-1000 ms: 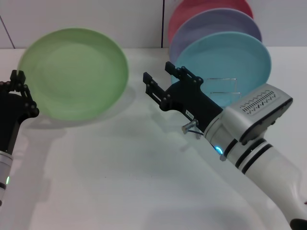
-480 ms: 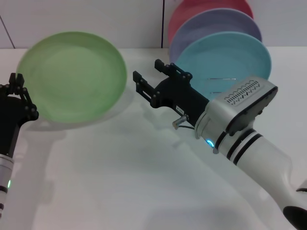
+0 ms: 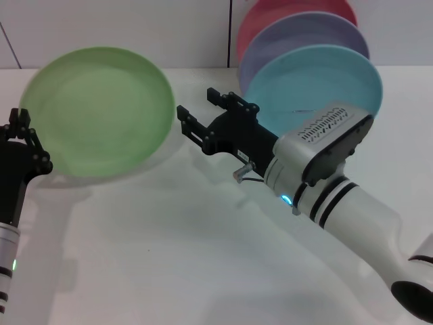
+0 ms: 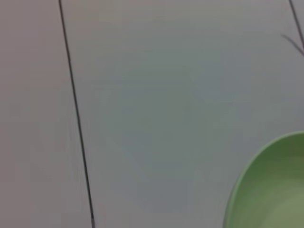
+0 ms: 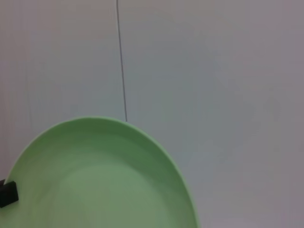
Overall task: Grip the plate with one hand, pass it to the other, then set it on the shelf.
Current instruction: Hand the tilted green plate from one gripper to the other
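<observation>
In the head view, the light-green plate [image 3: 98, 110] is held up off the white table [image 3: 176, 250], tilted so its shallow face looks toward the camera. Nothing lies in it. The left gripper [image 3: 24, 139] holds it at the lower left rim, jaws pinched on the edge, with the black wrist dropping toward the lower left corner. The right gripper [image 3: 198, 114] comes in from the lower right on a long white forearm, its black fingers spread apart and pointing at the plate's right rim, just beside it but not touching. Behind the right arm three more plates stand on edge, one behind another: a turquoise-blue plate [image 3: 331, 78] in front, a purple plate [image 3: 304, 34] behind it, and a red plate [image 3: 270, 13] at the back. The shelf holding them is hidden by the arm and the plates.

In the left wrist view, only an arc of the plate's green rim shows in one corner, against a grey wall panel [image 4: 166, 95] with a dark seam.

In the right wrist view, the plate fills much of the picture, its hollow facing the camera and empty, with the same grey wall behind. A small black piece [image 5: 8, 194] touches its rim at the picture's edge.
</observation>
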Robot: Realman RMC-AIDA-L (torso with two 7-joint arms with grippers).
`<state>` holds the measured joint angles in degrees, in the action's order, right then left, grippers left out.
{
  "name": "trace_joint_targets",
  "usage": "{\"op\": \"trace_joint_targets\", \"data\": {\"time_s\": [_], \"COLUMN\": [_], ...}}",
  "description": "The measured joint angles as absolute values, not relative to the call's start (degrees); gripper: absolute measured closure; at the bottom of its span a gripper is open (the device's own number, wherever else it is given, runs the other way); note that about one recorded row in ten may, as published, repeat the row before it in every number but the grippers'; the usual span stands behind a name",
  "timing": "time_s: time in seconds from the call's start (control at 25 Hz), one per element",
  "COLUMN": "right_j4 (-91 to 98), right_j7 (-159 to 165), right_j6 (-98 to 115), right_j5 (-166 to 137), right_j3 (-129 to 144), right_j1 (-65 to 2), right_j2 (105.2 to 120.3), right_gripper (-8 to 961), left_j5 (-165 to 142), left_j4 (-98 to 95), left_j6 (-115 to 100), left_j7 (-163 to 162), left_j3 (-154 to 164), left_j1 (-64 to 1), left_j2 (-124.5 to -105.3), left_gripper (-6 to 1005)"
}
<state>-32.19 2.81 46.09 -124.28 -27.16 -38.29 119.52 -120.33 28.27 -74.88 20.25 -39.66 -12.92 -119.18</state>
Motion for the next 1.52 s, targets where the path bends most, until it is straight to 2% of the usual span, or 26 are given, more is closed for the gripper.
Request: {"op": "trace_joint_targets", "data": {"time_s": [1.52], "right_j4": [-30.31], "right_j7": [2.72], "right_j6": [41.11], "right_j5": [-124.17], "right_j3": [-28.05], "right_j1": [-43.97], "right_j2": [119.71], "right_gripper": [319], "left_j5": [-115.48], "left_j4": [31.24], "left_j6": [-76.63], "left_j7": [22.49], "left_j3": [-35.24], "left_j1": [-11.11], "left_j2": [-119.18], "left_gripper": [967]}}
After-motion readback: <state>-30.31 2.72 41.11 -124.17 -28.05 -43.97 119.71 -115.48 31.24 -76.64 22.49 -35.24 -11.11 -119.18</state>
